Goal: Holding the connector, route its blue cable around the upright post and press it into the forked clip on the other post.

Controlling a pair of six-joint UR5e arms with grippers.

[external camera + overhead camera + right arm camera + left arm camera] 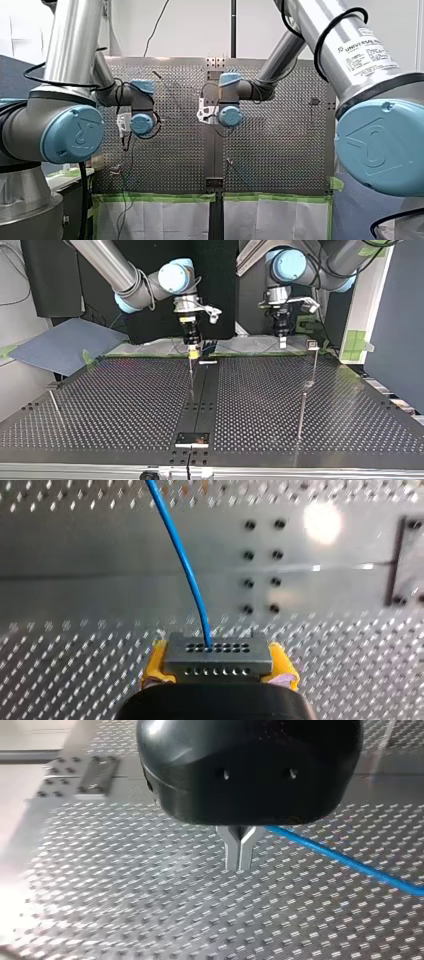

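Connector: grey block with two rows of holes, clamped between the yellow pads of my right gripper.

Blue cable: leaves a hole in the connector's far face and runs on ahead of that gripper, over the perforated table.

My left gripper: black body, metal fingers pressed together on nothing, above the table. The cable passes close beside them.

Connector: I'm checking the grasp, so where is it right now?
In the right wrist view, the connector sits clamped between the yellow pads of my right pincer, its blue cable running out ahead of it.
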